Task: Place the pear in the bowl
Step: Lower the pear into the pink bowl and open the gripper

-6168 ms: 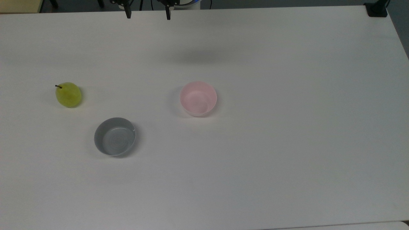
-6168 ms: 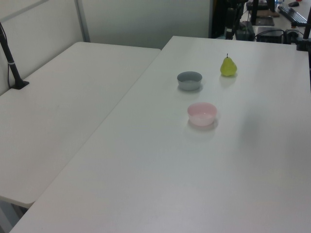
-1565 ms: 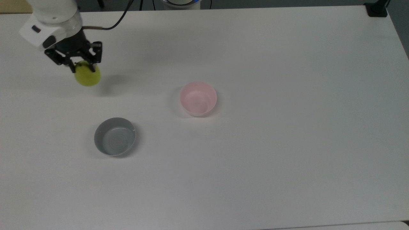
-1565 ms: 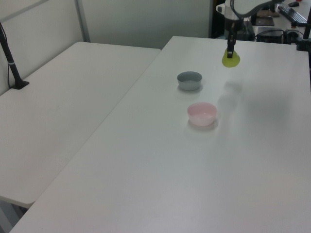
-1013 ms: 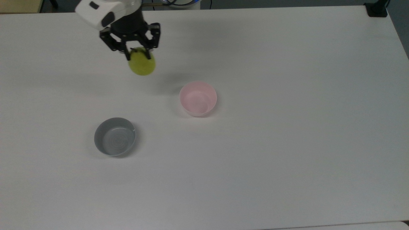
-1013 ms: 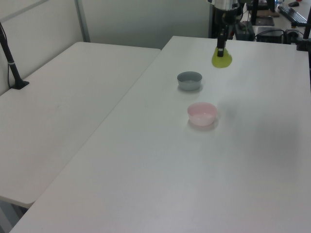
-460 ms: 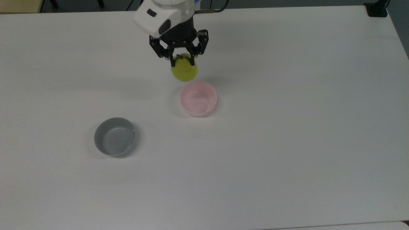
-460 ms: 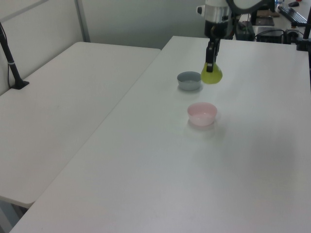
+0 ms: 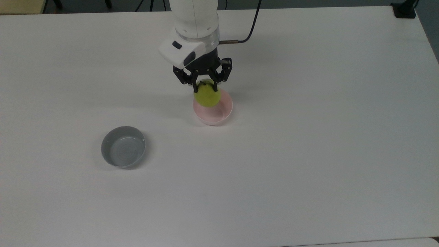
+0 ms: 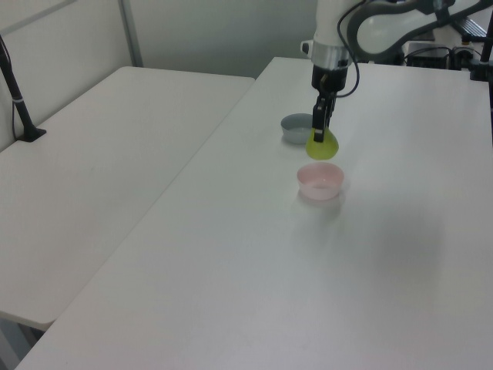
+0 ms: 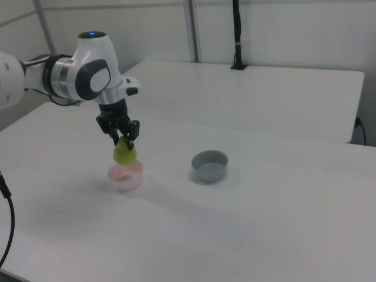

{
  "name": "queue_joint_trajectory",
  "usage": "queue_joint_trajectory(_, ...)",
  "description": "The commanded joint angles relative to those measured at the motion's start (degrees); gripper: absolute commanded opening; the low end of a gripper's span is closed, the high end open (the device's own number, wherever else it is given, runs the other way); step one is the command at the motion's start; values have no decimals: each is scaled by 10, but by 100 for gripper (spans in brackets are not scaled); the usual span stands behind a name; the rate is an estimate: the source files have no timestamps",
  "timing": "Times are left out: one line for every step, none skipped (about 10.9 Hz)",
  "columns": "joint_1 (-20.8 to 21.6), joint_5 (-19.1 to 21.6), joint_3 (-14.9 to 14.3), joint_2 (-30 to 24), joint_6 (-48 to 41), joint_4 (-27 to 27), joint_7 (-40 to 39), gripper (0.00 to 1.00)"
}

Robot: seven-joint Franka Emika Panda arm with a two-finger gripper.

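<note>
Your gripper (image 9: 205, 87) is clamped on the top of the pear (image 9: 207, 96), which hangs in the air just above the bowl (image 9: 219, 116), over the rim nearer the arm (image 9: 194, 17). In the right view the pear (image 11: 124, 154) overlaps the far rim of the bowl (image 11: 126, 177). The grey bowl (image 9: 123, 146) stands well apart from the bowl, toward the top view's lower left, on the table (image 9: 308, 154).

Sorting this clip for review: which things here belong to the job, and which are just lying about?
In the job: pear, held in the pincer above the pink bowl.
Lying about: grey bowl, alone on the white table.
</note>
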Motion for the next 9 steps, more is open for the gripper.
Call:
queue_joint_trajectory(12,3,-7,-4,79,-58,17,0)
queue_joint_trajectory(21,3,-7,-3,109,-76,17,0)
queue_joint_trajectory(22,3,-7,0,134,-89,17,0)
queue_joint_trajectory(22,3,-7,4,143,-93,17,0)
queue_joint_trajectory(22,2,-7,7,144,-93,17,0)
queue_joint_trajectory(23,2,-7,13,146,-93,17,0)
queue_joint_trajectory(23,1,-7,19,147,-92,17,0)
queue_joint_trajectory(23,0,-7,24,150,-92,17,0)
queue_joint_trajectory(23,0,-7,25,149,-90,17,7)
